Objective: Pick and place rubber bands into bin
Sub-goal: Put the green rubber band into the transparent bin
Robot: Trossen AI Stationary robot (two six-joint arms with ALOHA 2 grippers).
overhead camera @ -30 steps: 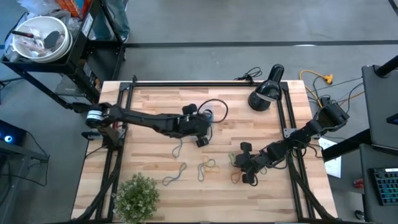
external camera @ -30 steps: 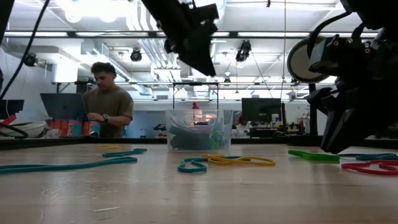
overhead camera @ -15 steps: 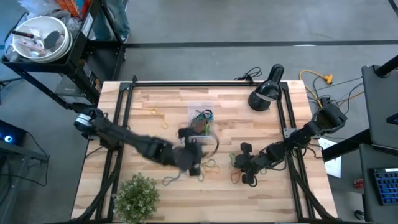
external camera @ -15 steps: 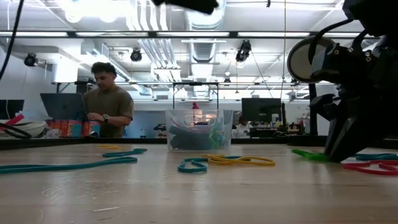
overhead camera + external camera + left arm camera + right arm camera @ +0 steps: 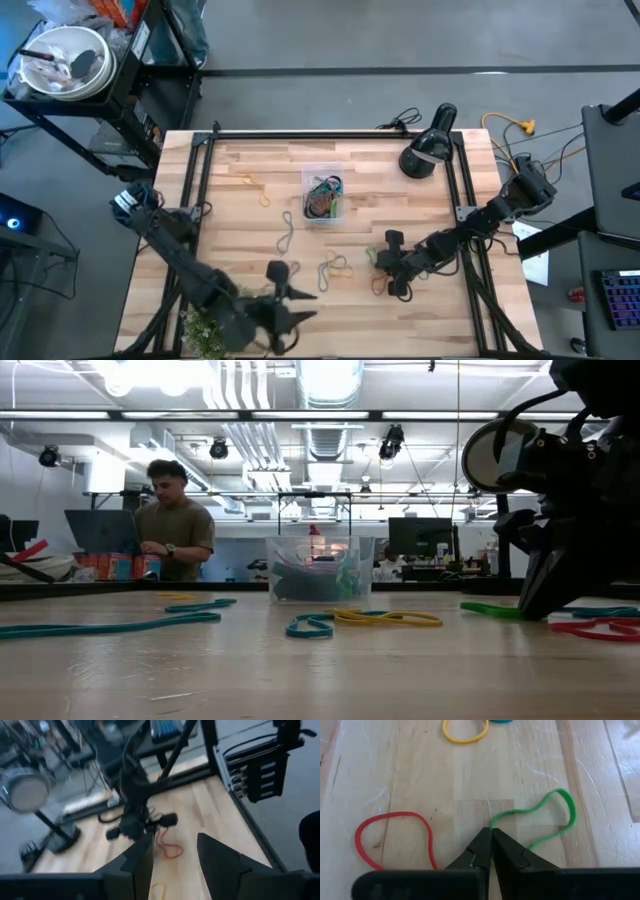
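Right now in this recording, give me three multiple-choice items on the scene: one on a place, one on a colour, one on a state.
1. Where is the small clear rectangular plastic bin?
A. mid-table, toward the far edge
B. at the near edge beside the plant
C. off the table

2. What colour is the thin floppy rubber band at the right pincer's tips?
A. red
B. yellow
C. green

3. How are the right pincer's jaws?
A. wide open
B. shut on the band
C. hidden

Answers: 1 A, the high view shows it mid-table toward the far rail. 2 C, the right wrist view shows the green loop running into the tips. 3 B, the tips meet on the band.
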